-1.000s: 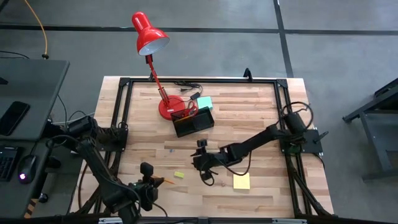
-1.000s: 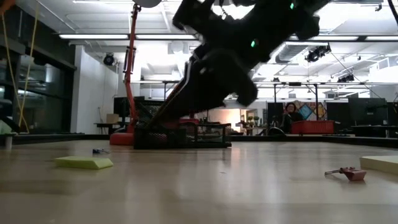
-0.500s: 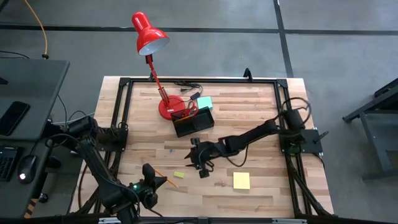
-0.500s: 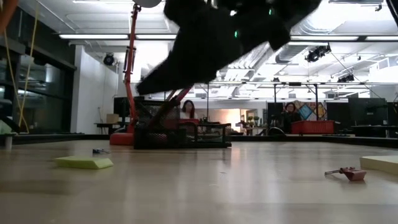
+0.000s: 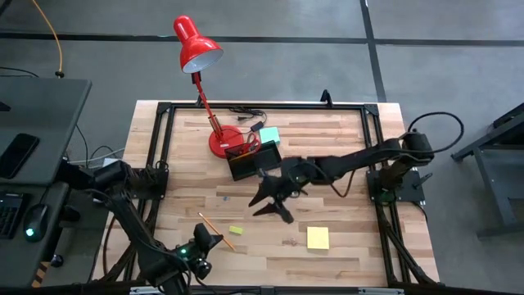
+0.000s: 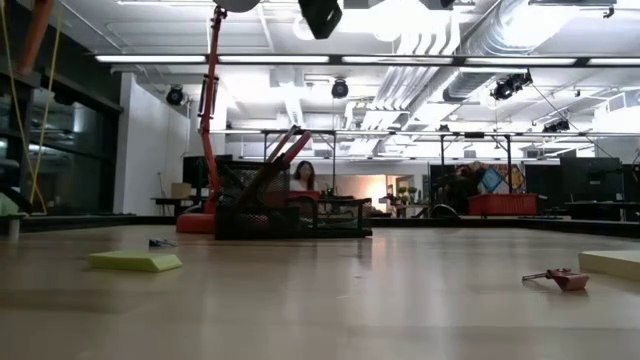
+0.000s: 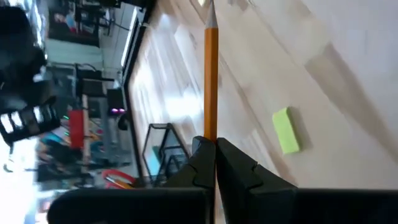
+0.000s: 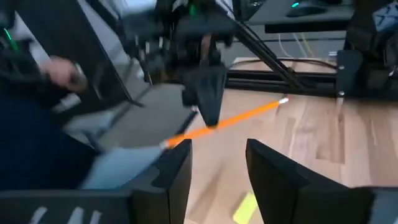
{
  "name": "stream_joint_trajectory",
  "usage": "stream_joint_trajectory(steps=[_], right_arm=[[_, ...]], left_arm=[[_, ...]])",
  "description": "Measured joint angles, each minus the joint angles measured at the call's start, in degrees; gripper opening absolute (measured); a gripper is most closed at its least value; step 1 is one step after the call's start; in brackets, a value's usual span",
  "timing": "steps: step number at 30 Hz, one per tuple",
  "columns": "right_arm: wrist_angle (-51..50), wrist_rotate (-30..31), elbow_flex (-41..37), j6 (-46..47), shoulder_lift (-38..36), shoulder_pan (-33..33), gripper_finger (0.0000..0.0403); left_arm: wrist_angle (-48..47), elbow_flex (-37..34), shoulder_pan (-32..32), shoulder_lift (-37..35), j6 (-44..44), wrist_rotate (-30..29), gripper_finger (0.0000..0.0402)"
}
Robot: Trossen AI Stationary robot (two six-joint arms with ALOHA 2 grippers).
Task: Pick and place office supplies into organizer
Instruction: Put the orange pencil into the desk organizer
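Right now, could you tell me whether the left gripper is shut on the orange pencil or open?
Shut on it: in the left wrist view the left gripper pinches the orange pencil between its fingers, lifted above the table.

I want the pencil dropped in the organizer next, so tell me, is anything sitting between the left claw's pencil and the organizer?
Yes. The left claw holds the orange pencil near the table's front edge, and the right claw hangs open over the table between it and the black organizer. The small yellow-green piece lies flat beside the pencil and shouldn't block a lifted carry.
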Motion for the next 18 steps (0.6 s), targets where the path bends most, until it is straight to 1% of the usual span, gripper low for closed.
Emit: stream_joint_trajectory(steps=[2, 6, 9, 11, 16, 18], right_arm=[[1.2, -3.1, 0.0, 3.6, -0.4, -1.0, 0.014], [3.3, -12.4, 0.0, 10.9, -0.4, -3.4, 0.014], [3.8, -13.2, 0.0, 15.4, -0.2, -4.9, 0.014], [3.6, -13.3, 0.0, 16.9, -0.2, -5.7, 0.014], [0.1, -13.9, 0.0, 16.0, -0.1, -6.5, 0.014], [-0.6, -15.3, 0.0, 15.1, 0.3, -6.5, 0.014]], left_arm=[[-0.1, 0.0, 0.3, 1.1, 2.7, -0.9, 0.0], [-0.4, 0.0, 2.0, 2.9, 7.7, -1.0, 0.0], [-1.3, 0.0, 4.0, 3.5, 9.0, -1.2, 0.0], [-2.0, 0.0, 5.2, 4.2, 9.3, -1.4, 0.0], [-3.1, 0.0, 7.4, 5.2, 14.4, -1.6, 0.0], [-3.5, 0.0, 7.7, 5.4, 16.6, -2.3, 0.0]])
